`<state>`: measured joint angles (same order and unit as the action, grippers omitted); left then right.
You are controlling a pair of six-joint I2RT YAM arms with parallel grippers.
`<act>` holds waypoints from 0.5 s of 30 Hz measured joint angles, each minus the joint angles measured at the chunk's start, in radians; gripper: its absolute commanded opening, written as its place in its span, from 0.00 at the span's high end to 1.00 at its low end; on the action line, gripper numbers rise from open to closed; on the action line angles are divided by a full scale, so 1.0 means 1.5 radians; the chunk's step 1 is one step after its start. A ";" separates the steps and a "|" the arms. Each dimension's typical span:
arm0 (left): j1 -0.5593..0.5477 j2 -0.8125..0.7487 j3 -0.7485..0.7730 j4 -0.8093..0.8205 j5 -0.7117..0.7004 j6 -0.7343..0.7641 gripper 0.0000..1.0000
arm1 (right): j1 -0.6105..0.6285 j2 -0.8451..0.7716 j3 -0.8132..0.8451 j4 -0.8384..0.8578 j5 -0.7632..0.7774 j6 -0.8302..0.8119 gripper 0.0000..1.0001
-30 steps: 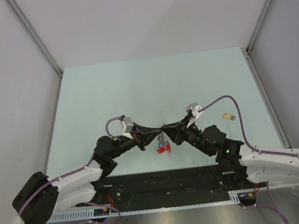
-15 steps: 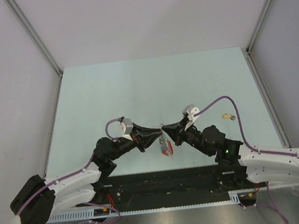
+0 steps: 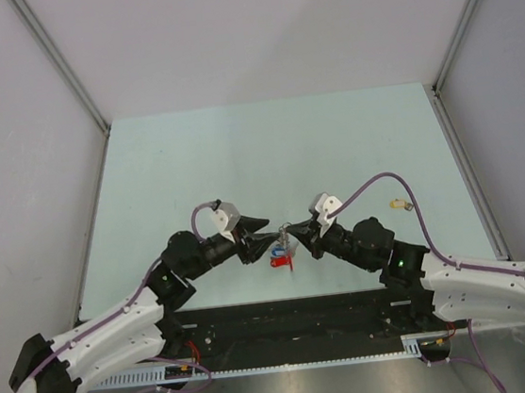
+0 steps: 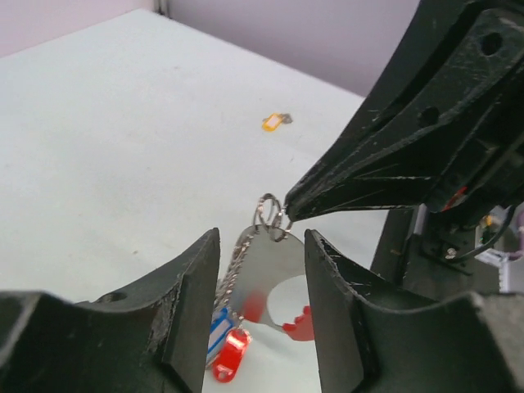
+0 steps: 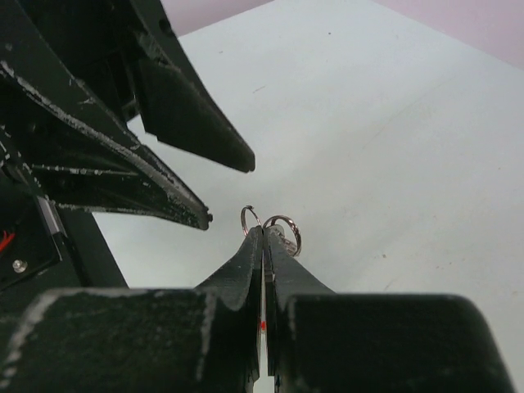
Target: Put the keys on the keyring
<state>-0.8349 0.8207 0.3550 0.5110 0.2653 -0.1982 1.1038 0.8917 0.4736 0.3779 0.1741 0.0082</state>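
Fingertips of the right gripper [image 5: 262,239] are pressed tight together on the keyring [image 4: 270,217], pinching the thin metal ring at its lower edge so that two wire loops stand up just above the tips. From that ring the grey strap [image 4: 260,270] hangs down in the air, ending in the red curved end piece [image 4: 300,325], with a blue-headed key [image 4: 217,332] dangling beside the strap. The left gripper [image 4: 262,246] faces the right one tip to tip, its jaws apart and holding nothing; in the left wrist view the strap hangs in the gap between its two fingers [image 4: 196,286], touching neither. Both grippers meet above the near middle of the pale green table [image 3: 238,152]. The yellow key [image 3: 398,205] lies alone on the table, well off to the right, beyond the right arm.
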 measured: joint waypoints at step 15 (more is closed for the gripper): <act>0.001 0.032 0.124 -0.246 0.077 0.213 0.52 | -0.002 0.000 0.045 -0.064 -0.074 -0.094 1.00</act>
<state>-0.8333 0.8688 0.5404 0.1413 0.3801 0.1219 1.1011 0.8913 0.5415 0.2817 0.0631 -0.1329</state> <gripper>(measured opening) 0.467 0.009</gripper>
